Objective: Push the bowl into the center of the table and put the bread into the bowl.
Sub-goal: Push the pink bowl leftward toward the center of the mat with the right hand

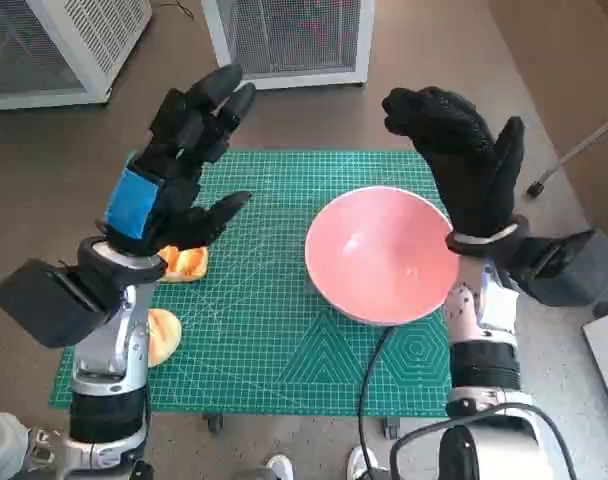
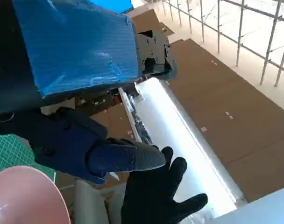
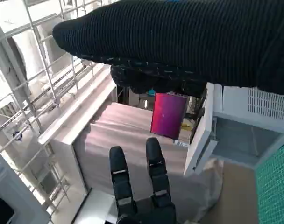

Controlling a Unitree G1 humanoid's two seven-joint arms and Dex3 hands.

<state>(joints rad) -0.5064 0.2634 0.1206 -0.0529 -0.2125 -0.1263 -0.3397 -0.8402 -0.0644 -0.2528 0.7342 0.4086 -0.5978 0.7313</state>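
Observation:
A pink bowl (image 1: 382, 254) sits on the right half of the green cutting mat (image 1: 264, 320); its rim also shows in the left wrist view (image 2: 25, 196). Two pieces of bread lie at the mat's left edge: one (image 1: 187, 263) partly under my left hand, another (image 1: 163, 336) beside my left forearm. My left hand (image 1: 179, 160) is raised above the mat's left side, fingers spread, holding nothing. My right hand (image 1: 466, 160) is raised beyond the bowl's far right rim, fingers apart and empty. Its gloved fingers (image 2: 156, 196) show in the left wrist view.
Two white metal cabinets with mesh fronts (image 1: 289, 35) stand on the floor beyond the table. A black cable (image 1: 369, 375) runs across the mat's near edge below the bowl. A chair leg (image 1: 574, 155) is at the far right.

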